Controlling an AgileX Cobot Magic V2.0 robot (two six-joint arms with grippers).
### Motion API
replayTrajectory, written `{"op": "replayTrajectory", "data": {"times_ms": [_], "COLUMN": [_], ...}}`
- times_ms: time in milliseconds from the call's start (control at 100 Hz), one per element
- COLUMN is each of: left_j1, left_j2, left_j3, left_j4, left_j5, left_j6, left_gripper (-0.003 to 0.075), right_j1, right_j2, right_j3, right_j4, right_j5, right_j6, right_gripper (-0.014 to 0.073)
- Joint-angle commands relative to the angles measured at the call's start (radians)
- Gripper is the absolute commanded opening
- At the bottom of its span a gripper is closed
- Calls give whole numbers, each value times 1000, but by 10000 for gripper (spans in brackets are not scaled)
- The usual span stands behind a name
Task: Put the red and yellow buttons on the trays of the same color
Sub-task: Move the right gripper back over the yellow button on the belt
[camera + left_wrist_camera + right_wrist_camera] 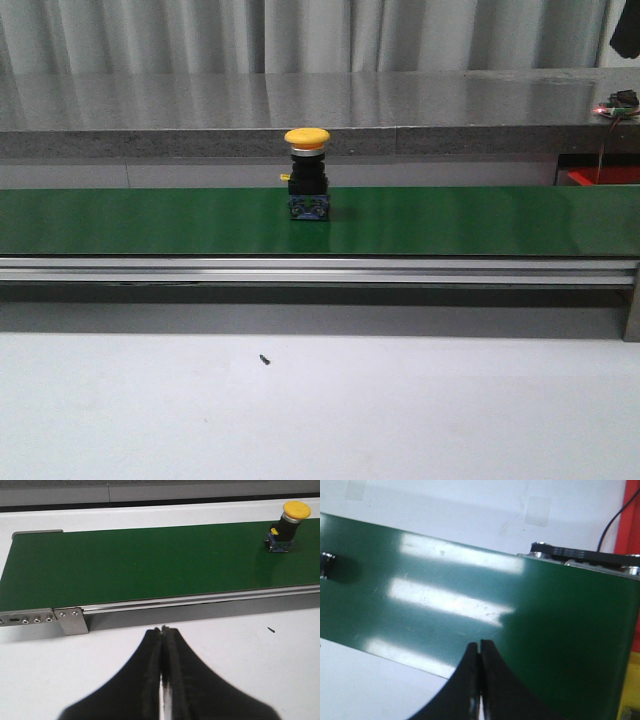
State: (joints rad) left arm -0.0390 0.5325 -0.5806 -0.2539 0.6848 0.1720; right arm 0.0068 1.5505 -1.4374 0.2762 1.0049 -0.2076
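- Yellow button (307, 137) upright on green conveyor belt (150, 220), roughly mid-belt in front view; black body, blue base block touching the belt.
- Same button in left wrist view (296, 509), on the belt well apart from the left gripper (163, 629).
- Left gripper fingers pressed together, nothing between them; hovering over white table (400, 410), just short of the belt's aluminium rail (200, 600).
- Metal end bracket (72, 620) with screws at the belt corner, near the left gripper.
- Right gripper (479, 642) fingers also pressed together, empty; tips over the belt near its edge.
- Small metallic object at frame edge in right wrist view (326, 566), on the belt; cannot tell what it is.
- Black timing belt (585, 555) at the conveyor end, cable (612, 522) running past it.
- Red tray (627, 520) edge beside the conveyor end, yellow tray (631, 680) edge next to it; red tray also partly visible far right in front view (605, 176).
- Small dark speck (265, 358) on the table in front of the belt; also in left wrist view (271, 629).
- Grey stone ledge (200, 115) behind the belt, curtain (300, 35) behind that.
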Motion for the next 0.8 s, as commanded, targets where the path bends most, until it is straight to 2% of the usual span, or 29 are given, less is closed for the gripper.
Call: {"op": "replayTrajectory", "data": {"times_ms": [0, 310, 430, 600, 710, 790], "left_j1": [-7, -7, -7, -7, -7, -7], "left_j2": [3, 3, 3, 3, 3, 3], "left_j3": [-27, -27, -27, -27, -27, -27], "left_j4": [-14, -14, -14, -14, -14, -14], "left_j5": [-69, -69, -69, -69, -69, -69], "left_j6": [-3, -3, -3, -3, -3, -3], "left_gripper": [-20, -20, -20, -20, -20, -20], "right_j1": [29, 172, 223, 285, 327, 351], "right_j2": [-49, -45, -35, -5, 16, 36], "right_j3": [-11, -11, -11, -30, -66, -99], "right_j4": [20, 55, 28, -107, -133, -134], "right_j5": [-34, -58, -75, -78, -72, -69], "right_j6": [-12, -18, 118, 380, 404, 404], "right_gripper": [-68, -68, -68, -67, -57, 11]}}
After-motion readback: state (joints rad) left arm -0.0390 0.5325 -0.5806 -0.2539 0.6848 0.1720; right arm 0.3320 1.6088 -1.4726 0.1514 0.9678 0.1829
